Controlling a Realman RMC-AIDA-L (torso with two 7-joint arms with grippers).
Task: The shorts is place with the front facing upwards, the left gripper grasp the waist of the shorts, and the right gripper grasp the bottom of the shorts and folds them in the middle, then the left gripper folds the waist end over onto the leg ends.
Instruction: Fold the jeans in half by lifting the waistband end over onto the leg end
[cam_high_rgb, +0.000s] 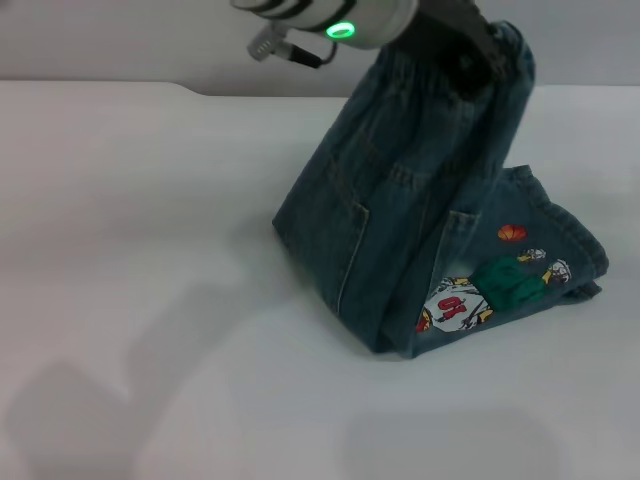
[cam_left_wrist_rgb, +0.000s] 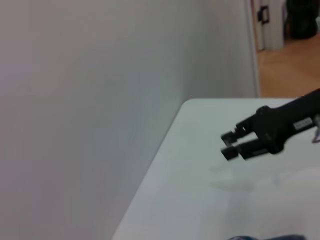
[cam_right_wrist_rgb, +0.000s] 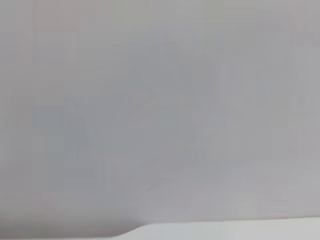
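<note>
The blue denim shorts (cam_high_rgb: 400, 200) are folded lengthwise and half lifted off the white table (cam_high_rgb: 150, 250). My left gripper (cam_high_rgb: 468, 52) is at the top of the head view, shut on the gathered waist (cam_high_rgb: 510, 50) and holding it high. The denim hangs down in a slope to a fold at the front. The leg ends (cam_high_rgb: 585, 262) lie flat on the table at the right, with the cartoon print (cam_high_rgb: 470, 295) facing up. My right gripper (cam_left_wrist_rgb: 229, 144) shows only in the left wrist view, off to the side above the table, shut and holding nothing.
A pale wall (cam_high_rgb: 100, 40) runs behind the table's far edge. In the left wrist view a doorway and wooden floor (cam_left_wrist_rgb: 285, 65) lie beyond the table's end. The right wrist view holds only wall and a strip of table (cam_right_wrist_rgb: 225, 229).
</note>
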